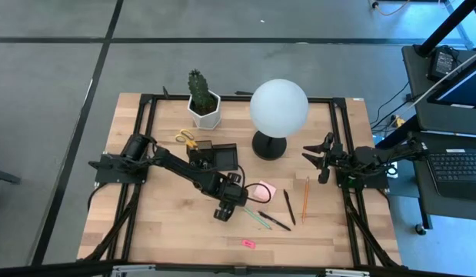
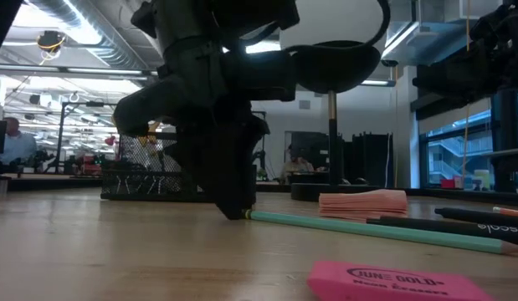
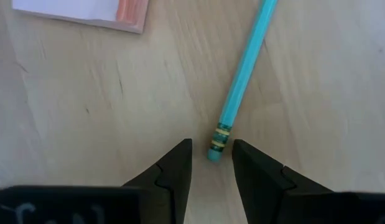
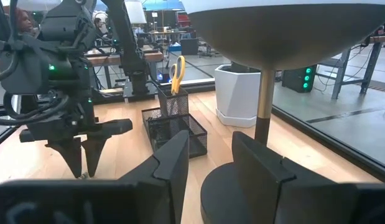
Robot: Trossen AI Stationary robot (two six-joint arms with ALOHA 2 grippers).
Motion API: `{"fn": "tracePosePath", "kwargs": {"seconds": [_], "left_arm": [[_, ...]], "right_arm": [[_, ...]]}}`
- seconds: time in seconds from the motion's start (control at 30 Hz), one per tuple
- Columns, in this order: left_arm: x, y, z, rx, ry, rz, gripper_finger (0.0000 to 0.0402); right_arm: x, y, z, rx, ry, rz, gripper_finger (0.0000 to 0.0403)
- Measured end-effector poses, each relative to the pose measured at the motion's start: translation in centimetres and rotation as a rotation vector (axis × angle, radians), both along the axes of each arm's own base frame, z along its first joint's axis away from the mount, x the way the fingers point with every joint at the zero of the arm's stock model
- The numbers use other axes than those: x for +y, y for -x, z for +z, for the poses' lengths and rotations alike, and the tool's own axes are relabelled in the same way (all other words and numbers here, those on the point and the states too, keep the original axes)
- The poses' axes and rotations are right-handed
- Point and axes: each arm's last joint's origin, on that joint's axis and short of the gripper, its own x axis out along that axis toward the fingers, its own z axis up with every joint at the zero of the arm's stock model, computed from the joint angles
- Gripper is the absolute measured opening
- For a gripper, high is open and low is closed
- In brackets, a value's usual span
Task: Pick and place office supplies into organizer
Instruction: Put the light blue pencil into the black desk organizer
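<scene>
Wooden tabletop [image 1: 168,231] carries everything, with the white globe lamp [image 1: 278,108] as landmark. Just left of its base stands the black mesh organizer [image 1: 215,156], yellow-handled scissors [image 4: 177,73] upright in its cup. Toward the front of the table from the lamp, the left gripper [image 3: 212,163] points straight down over the eraser end of the green pencil [image 3: 243,84] — fingers partly open, tips either side of it, not clamped. The pink sticky-note pad [image 1: 265,190] lies just beside. The right gripper [image 1: 316,156] waits right of the lamp, jaws parted and empty.

Grey floor [image 1: 222,61], side desk with laptop [image 1: 457,165], ceiling lights beyond.
</scene>
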Motion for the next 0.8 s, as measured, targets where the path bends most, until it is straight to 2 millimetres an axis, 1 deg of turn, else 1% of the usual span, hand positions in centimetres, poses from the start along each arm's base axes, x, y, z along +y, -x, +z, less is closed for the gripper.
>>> {"fn": "tracePosePath", "kwargs": {"seconds": [0.23,0.57,0.67,0.8], "left_arm": [[-0.1,-0.2,-1.4,0.045,0.024,-0.01,0.009],[-0.4,-0.2,-1.5,0.039,0.034,-0.018,0.0027],[-0.5,-0.1,-1.5,0.039,0.03,-0.021,0.0016],[-0.8,0.0,-1.5,0.04,0.02,-0.019,0.0012]], "right_arm": [[0.0,0.0,0.0,-0.01,-0.035,0.0,0.0126],[0.0,0.0,0.0,-0.015,-0.053,0.0,0.0126],[0.0,0.0,0.0,-0.014,-0.053,0.0,0.0126],[0.0,0.0,0.0,-0.014,-0.053,0.0,0.0126]]}}
